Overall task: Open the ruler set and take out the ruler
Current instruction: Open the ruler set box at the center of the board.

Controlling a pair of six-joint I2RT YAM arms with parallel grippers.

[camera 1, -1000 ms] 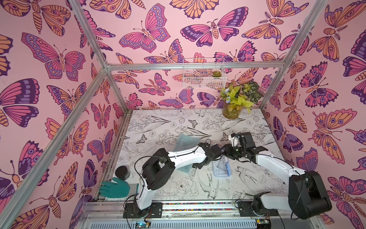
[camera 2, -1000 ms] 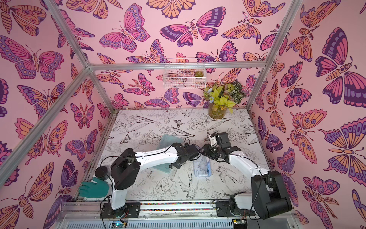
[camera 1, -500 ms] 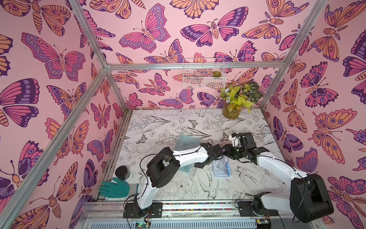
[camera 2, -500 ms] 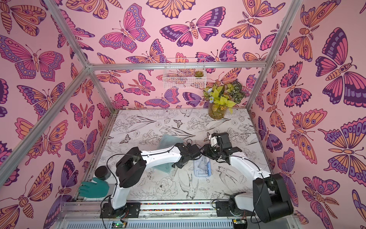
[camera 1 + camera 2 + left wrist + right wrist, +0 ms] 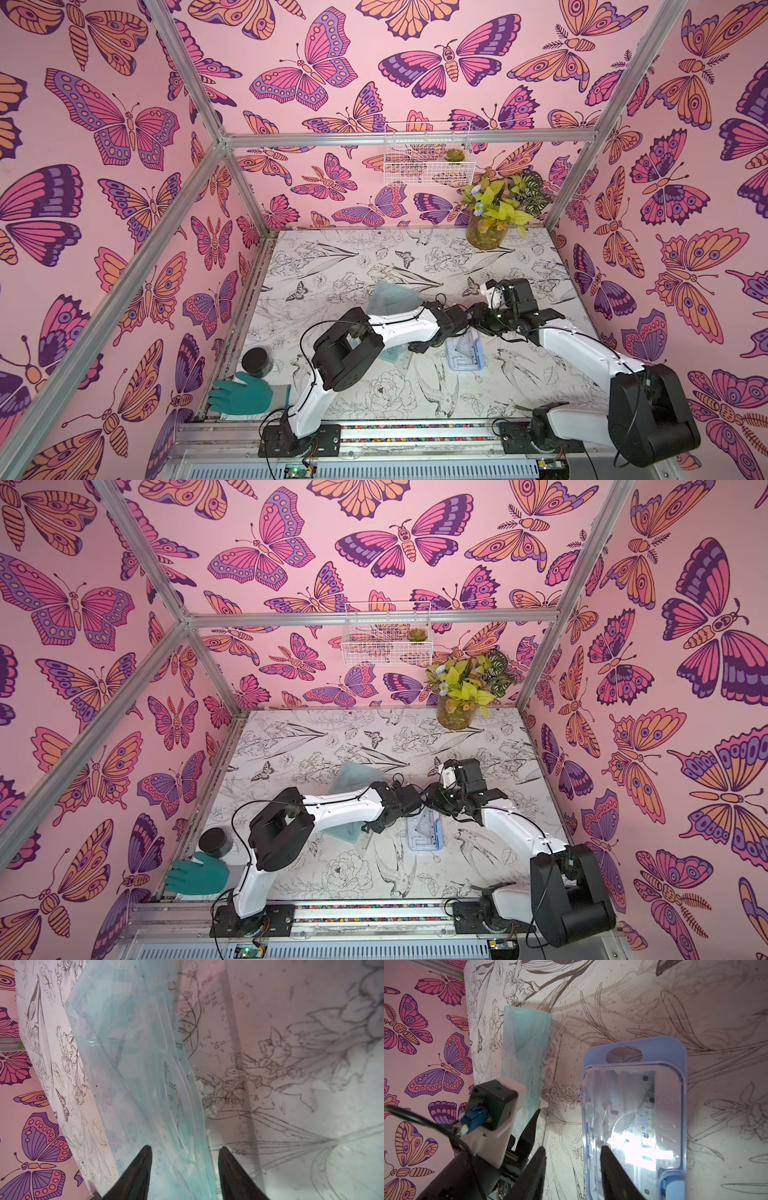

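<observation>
Only the left wrist view shows the clear plastic ruler (image 5: 232,1028) plainly. It lies flat on the floral-printed table (image 5: 311,1105), alongside the teal translucent pouch (image 5: 128,1064), and the left gripper (image 5: 185,1149) hangs over both, released. In both top views the arm hides most of this, at 9 o'clock from the pale blue plastic case (image 5: 465,355). The right gripper (image 5: 572,1151) straddles that case's edge with its jaws parted; contact is hard to make out.
</observation>
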